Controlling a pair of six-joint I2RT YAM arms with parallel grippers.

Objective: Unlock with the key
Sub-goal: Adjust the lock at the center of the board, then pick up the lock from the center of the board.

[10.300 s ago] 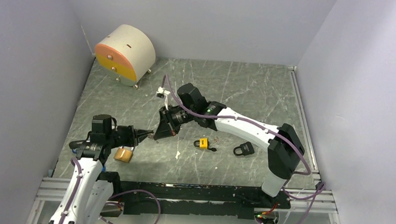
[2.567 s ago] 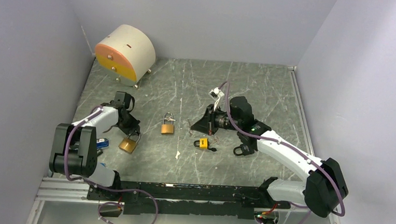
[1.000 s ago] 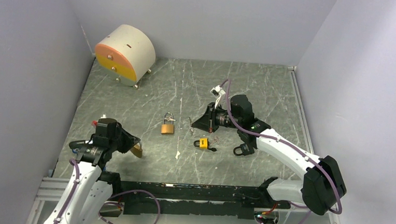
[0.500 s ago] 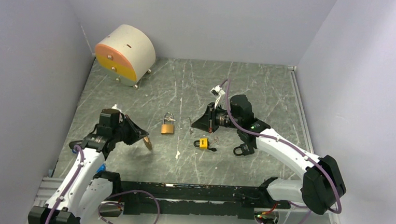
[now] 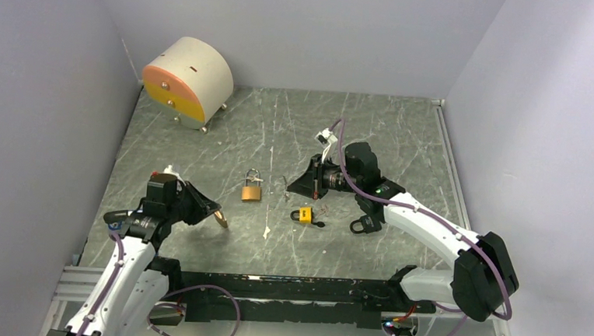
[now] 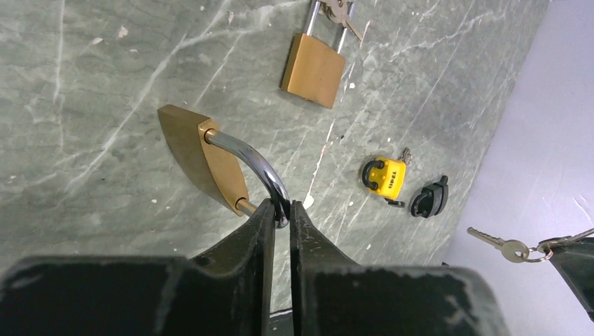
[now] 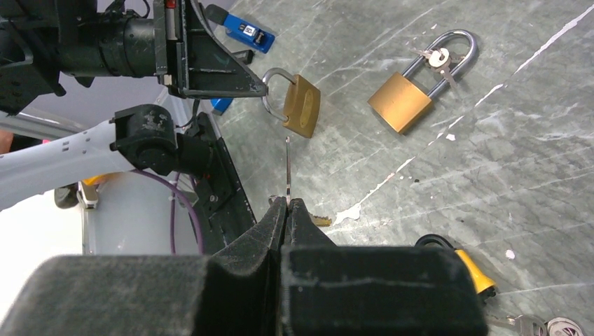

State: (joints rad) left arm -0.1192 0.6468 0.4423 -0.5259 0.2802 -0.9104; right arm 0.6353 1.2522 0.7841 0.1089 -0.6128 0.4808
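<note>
Two grips on show: the left gripper (image 6: 281, 206) is pinched tight on the chrome shackle (image 6: 253, 162) of the brass padlock (image 6: 202, 162), and the right gripper (image 7: 286, 203) has its fingertips pressed together on the key (image 7: 288, 166). Look at that brass padlock: a golden body seen nearly edge-on, an oval outline on its face, and a bright curved shackle with both ends meeting the body. It dangles from the fingertips in the lower left of the overhead view, above the grey marbled worktop (image 5: 389, 135). The key is a thin silver blade, sticking straight up out of the right fingertips in the right wrist view. There its tip lines up just under the brass padlock, though the overhead view shows the two well apart. From overhead the right gripper sits near the centre of the frame, and a second brass padlock (image 5: 252, 190) lies flat between the two grippers, with keys bunched at its shackle. Lower centre, a yellow padlock (image 5: 303, 214) and a black padlock (image 5: 366, 224) lie near the right arm. Writing? The yellow padlock carries dark lettering, too small to read. A blue tag (image 7: 245, 31) at the top of the right wrist view has a white label, also illegible.
</note>
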